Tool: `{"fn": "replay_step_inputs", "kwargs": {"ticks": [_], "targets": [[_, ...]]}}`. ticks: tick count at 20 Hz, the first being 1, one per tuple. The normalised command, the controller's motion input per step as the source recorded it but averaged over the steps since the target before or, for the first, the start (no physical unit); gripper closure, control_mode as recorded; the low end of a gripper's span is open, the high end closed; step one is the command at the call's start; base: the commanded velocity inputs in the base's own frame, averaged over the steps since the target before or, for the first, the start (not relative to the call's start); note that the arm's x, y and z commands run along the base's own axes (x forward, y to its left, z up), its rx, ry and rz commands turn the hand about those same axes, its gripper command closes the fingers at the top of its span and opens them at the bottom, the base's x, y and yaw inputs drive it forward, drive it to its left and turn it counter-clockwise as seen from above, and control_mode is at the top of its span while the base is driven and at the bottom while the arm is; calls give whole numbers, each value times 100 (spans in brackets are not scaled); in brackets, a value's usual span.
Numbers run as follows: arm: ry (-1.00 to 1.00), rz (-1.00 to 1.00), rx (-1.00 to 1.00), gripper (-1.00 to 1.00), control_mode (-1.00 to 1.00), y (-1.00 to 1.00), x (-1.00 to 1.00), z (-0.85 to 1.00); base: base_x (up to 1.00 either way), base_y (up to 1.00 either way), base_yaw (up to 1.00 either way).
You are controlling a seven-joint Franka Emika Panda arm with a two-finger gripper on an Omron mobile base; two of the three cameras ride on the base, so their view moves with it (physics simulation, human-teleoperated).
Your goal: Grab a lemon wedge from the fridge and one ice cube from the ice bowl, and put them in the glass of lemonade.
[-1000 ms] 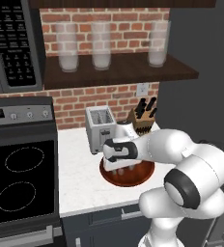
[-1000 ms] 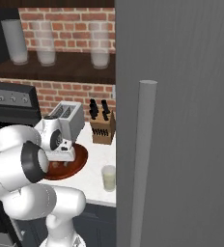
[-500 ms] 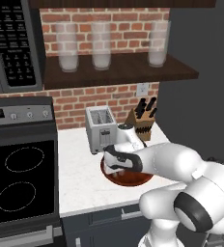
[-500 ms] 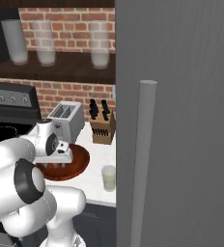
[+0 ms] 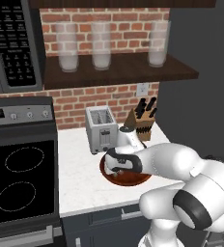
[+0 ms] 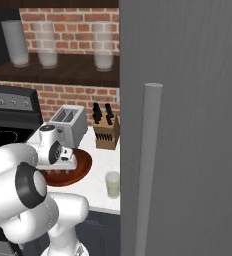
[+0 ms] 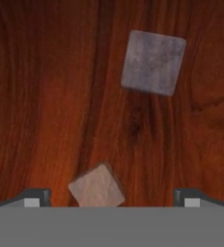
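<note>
Our gripper [image 7: 112,200] is spread wide, holding nothing, with its fingertips [image 7: 35,197] flanking a small ice cube [image 7: 96,187] on the floor of the ice bowl [image 6: 83,165]. A larger cube [image 7: 153,62] lies farther off. Since half a second ago we have dropped the hand lower into the bowl; the glass of lemonade [image 6: 112,184] stands just beside it.
</note>
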Motion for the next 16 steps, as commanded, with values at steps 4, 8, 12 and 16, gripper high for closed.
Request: {"fn": "replay_step_inputs", "kwargs": {"ticks": [4, 8, 12, 16], "targets": [[0, 0, 0, -100, -100, 0, 0, 0, 0, 0, 0], [0, 0, 0, -100, -100, -4, 3, 3, 0, 0, 0], [0, 0, 0, -100, -100, 0, 18, 9, 0, 0, 0], [2, 0, 0, -100, -100, 0, 10, 2, 0, 0, 0]]}}
